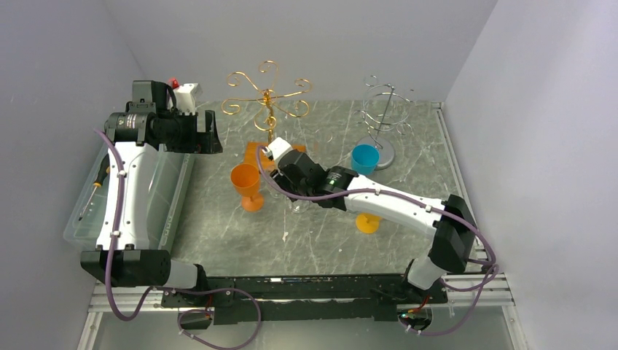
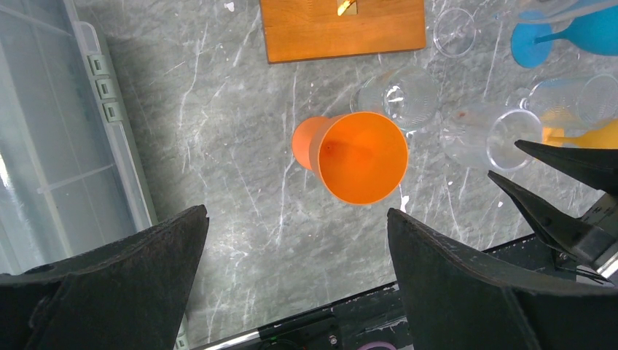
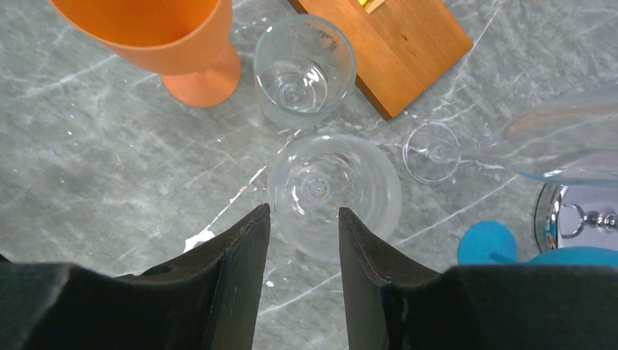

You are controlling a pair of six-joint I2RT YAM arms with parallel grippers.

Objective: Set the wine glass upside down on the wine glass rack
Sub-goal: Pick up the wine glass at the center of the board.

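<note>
A clear wine glass [image 3: 342, 182] stands upright on the marble table, seen from above in the right wrist view. My right gripper [image 3: 302, 213] hovers over its near rim, jaws partly open and nothing gripped between them. The gold wine glass rack [image 1: 267, 95] rises from a wooden base [image 3: 397, 44] just beyond. A silver rack [image 1: 384, 109] stands at the back right. My left gripper [image 2: 297, 215] hangs wide open, high above an orange wine glass [image 2: 361, 157], holding nothing.
A second clear glass [image 3: 304, 69] stands by the wooden base. Another clear glass [image 3: 568, 138] stands at the right, its foot [image 3: 431, 152] on the table. A blue glass [image 1: 364, 158] and a yellow-orange glass foot [image 1: 368, 222] are near the right arm. A clear plastic bin [image 1: 164, 197] lines the left side.
</note>
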